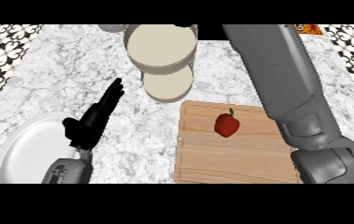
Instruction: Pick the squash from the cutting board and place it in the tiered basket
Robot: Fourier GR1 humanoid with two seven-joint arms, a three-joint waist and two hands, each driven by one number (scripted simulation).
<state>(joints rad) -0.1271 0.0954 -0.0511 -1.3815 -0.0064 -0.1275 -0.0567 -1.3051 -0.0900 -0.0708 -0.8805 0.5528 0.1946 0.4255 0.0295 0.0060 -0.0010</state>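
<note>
The right arm (290,92) reaches past the tiered basket (160,45) — its hand is hidden; the left hand (93,117) rests, fingers straight and together, beside the white plate on the counter.

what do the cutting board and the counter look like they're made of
Cutting board: pale wood, matte, judging by the straight grain lines and a groove near its edge. Counter: probably marble or similar stone, given the grey-white mottled veining; its finish is hard to judge.

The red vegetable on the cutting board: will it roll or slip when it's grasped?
The red vegetable looks rounded and tapered with a small green stem, so it may rock or roll if nudged. Its skin seems smooth, so possibly slippery. It lies alone on the flat wooden cutting board, with nothing to stop it.
</note>
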